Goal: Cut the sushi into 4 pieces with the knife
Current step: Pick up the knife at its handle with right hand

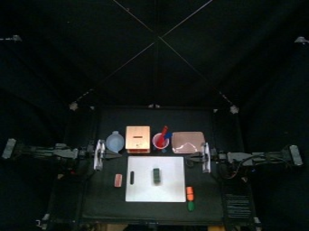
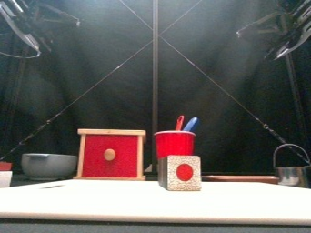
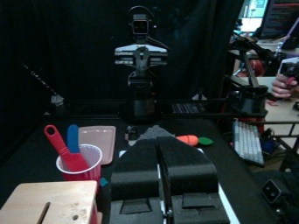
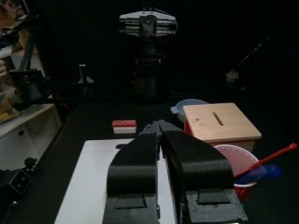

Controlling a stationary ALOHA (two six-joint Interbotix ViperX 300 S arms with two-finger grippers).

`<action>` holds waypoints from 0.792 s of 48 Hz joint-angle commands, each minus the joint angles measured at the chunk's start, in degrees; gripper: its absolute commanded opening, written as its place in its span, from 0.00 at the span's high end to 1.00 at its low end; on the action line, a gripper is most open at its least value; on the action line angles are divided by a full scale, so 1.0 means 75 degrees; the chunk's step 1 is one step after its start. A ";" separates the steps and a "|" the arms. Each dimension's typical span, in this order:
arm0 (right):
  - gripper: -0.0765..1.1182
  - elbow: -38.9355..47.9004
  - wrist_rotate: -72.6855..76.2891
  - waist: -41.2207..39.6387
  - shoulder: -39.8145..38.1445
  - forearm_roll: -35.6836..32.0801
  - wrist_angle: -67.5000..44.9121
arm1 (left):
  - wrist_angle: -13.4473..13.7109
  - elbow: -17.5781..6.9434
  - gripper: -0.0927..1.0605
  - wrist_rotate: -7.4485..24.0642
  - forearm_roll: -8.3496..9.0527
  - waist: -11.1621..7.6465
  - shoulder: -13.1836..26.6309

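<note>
The dark green toy sushi roll (image 1: pixel 157 174) lies on the white cutting board (image 1: pixel 173 186), long side pointing near to far. The blue and red utensils (image 2: pixel 185 123) stand in the red cup (image 1: pixel 161 142) just beyond. The left pincer (image 3: pixel 156 149) and right pincer (image 4: pixel 160 129) sit closed and empty at each side, the right one looking slightly nearer the cup.

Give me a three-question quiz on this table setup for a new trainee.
1. True or false: the sushi roll lies on the white board.
2. Where are the utensils? A) standing in the red cup B) lying on the board C) held by an arm
3. Fill in: the left gripper and the right gripper both have their jaws ____.
Key: 1 true; 2 A; 3 shut.
</note>
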 commanded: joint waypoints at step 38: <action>0.65 -0.6492 0.0012 -0.5074 0.5027 0.3480 0.7711 | -0.1969 -0.0070 0.92 -0.0012 -0.0715 0.0457 0.1570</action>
